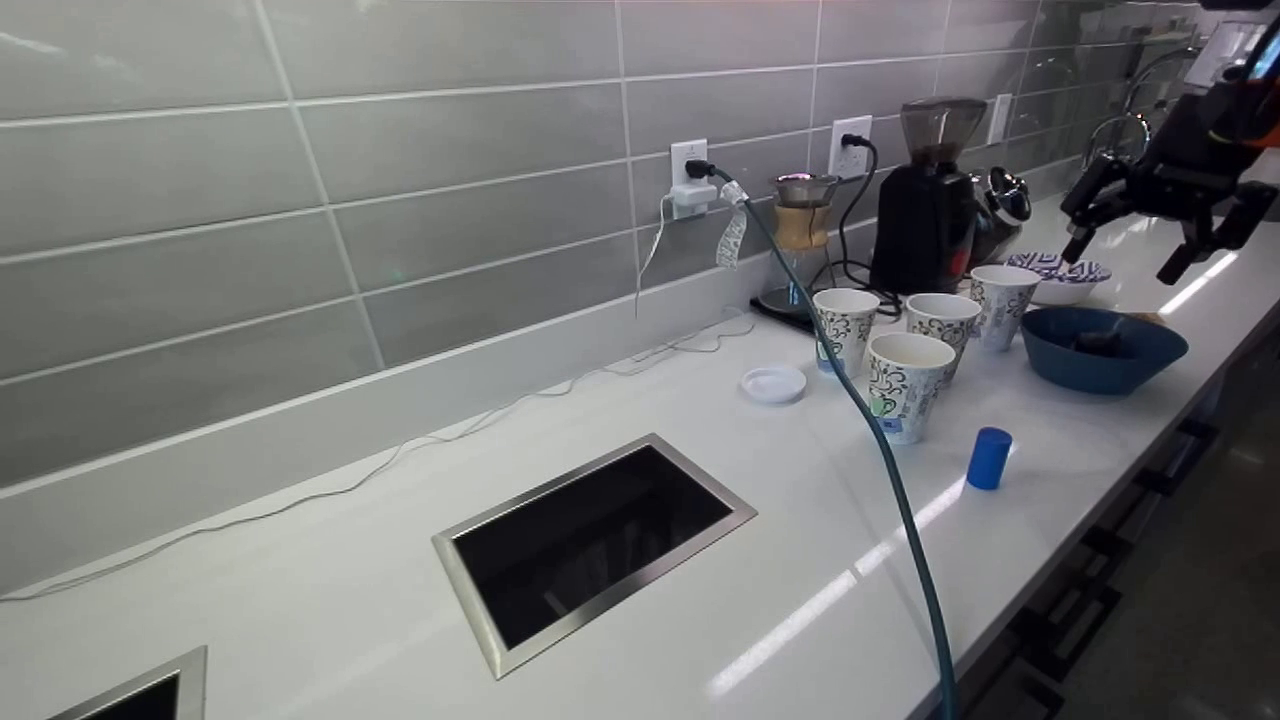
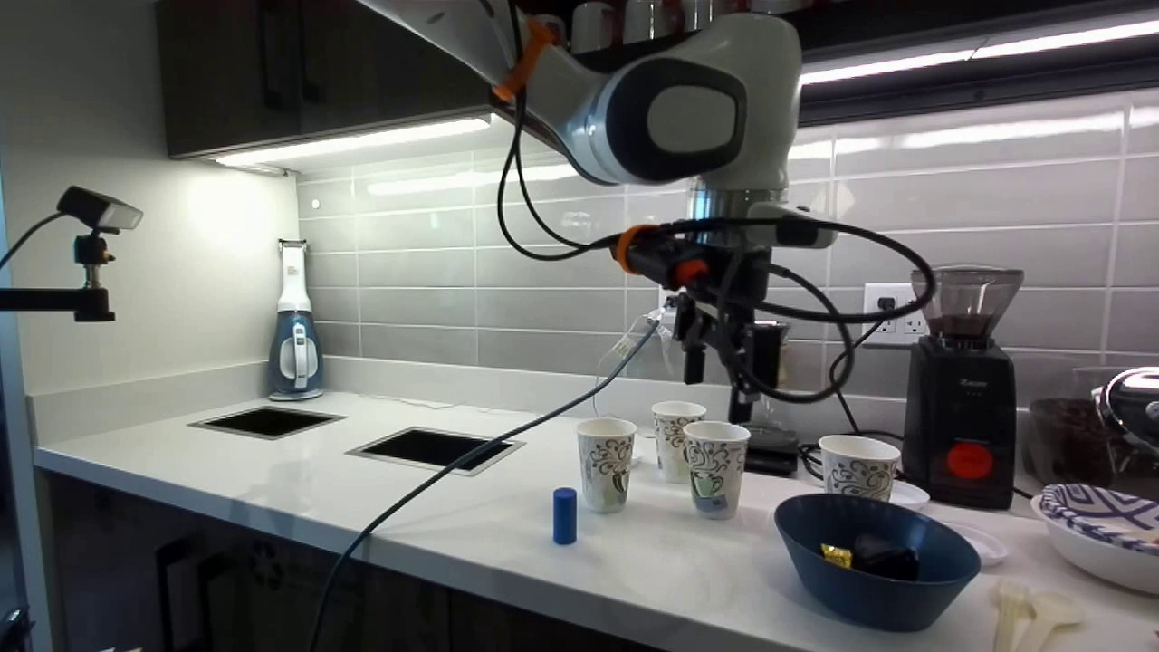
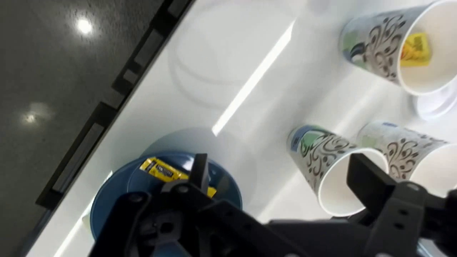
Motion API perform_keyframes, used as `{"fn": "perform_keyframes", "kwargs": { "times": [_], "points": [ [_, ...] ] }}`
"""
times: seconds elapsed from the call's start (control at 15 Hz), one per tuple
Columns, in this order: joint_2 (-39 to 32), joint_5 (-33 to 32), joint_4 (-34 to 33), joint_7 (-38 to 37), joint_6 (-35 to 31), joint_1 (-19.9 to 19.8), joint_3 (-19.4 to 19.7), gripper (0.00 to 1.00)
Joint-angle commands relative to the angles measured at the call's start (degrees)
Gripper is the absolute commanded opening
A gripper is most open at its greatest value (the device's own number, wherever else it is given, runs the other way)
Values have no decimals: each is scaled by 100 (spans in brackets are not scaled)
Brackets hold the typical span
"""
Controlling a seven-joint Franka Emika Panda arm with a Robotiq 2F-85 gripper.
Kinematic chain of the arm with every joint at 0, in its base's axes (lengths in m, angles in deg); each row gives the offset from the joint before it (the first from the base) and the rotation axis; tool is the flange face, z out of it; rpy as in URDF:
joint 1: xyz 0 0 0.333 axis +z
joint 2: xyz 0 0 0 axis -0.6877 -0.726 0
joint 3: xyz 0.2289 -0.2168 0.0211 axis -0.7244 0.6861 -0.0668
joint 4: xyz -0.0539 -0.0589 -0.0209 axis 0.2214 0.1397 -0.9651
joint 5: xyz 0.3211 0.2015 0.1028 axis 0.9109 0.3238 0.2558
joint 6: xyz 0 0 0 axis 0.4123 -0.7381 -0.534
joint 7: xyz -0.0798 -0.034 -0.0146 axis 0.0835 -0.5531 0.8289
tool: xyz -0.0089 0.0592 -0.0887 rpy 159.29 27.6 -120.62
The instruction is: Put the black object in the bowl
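The wide dark blue bowl (image 1: 1075, 372) stands near the counter's front edge; it also shows in an exterior view (image 2: 860, 593) and in the wrist view (image 3: 109, 205). A black object (image 2: 887, 559) lies inside it beside a yellow packet (image 2: 837, 555); the black object (image 1: 1098, 343) shows in both exterior views. In the wrist view the fingers cover that part of the bowl, and the yellow packet (image 3: 162, 169) shows. My gripper (image 1: 1125, 255) is open and empty, above the counter; in the wrist view (image 3: 280, 164) one finger overlaps the bowl, the other a cup.
Several patterned paper cups (image 2: 607, 466) stand beside the bowl. A blue cylinder (image 2: 564, 516) stands upright near the front edge. A thick cable (image 1: 880, 450) hangs across the counter. A coffee grinder (image 2: 962, 417), a white patterned bowl (image 2: 1087, 548) and pale spoons (image 2: 1050, 611) are nearby.
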Motion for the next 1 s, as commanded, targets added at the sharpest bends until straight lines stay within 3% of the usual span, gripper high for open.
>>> {"fn": "perform_keyframes", "kwargs": {
  "times": [0.0, 0.33, 0.6, 0.8, 0.87, 0.93],
  "points": [
    [459, -525, 122, -1193, 821, 464, 217, 100],
    [1217, -1517, 283, -2321, 1544, 867, 164, 100],
    [2057, -1723, 640, -1207, 2376, 931, 98, 100],
    [2728, -1852, 1239, -188, 1976, 857, 231, 100],
    [2151, -1688, 598, -753, 2328, 892, 138, 100],
    [2290, -1692, 699, -668, 2310, 877, 165, 100]
  ]
}}
